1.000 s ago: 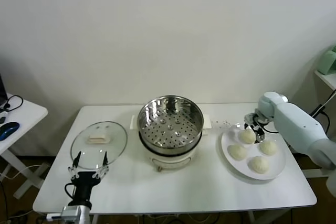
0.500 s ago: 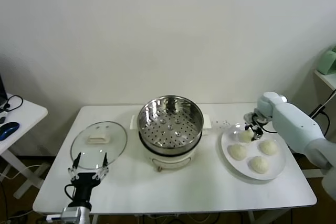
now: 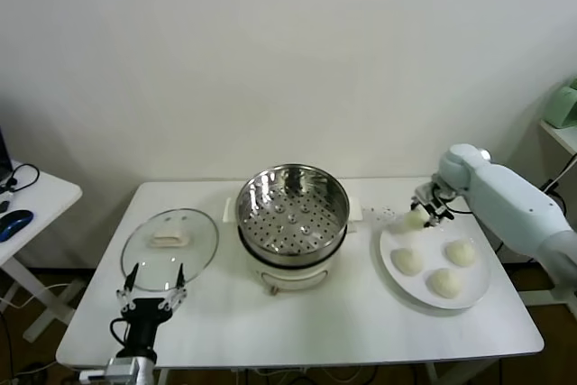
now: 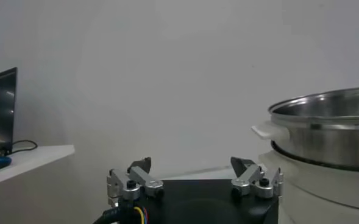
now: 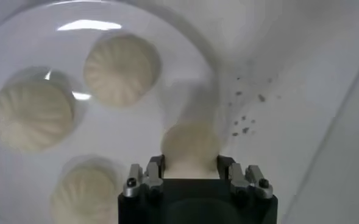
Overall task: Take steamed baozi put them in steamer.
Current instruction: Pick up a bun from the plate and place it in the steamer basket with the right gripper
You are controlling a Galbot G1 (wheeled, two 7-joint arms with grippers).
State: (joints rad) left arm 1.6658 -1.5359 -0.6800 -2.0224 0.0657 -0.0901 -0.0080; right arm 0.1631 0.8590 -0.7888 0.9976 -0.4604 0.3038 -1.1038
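Observation:
My right gripper (image 3: 424,215) is shut on one cream-white baozi (image 3: 414,219) and holds it above the left rim of the white plate (image 3: 400,285). In the right wrist view the held baozi (image 5: 190,148) sits between the fingers (image 5: 153,167). Three baozi stay on the plate (image 3: 407,261) (image 3: 461,252) (image 3: 444,282). The shiny steel steamer (image 3: 292,214) with its perforated insert stands at the table's middle, to the left of the right gripper. My left gripper (image 3: 151,293) is open and idle near the table's front left edge; it also shows in the left wrist view (image 4: 191,173).
A glass lid (image 3: 169,242) lies on the table left of the steamer, just beyond the left gripper. A side table (image 3: 27,200) with cables stands at far left. The steamer's wall (image 4: 325,137) rises some way to the right of the left gripper.
My right gripper has lifted one baozi off the plate and moved it up and left toward the steamer. The left arm has not moved.

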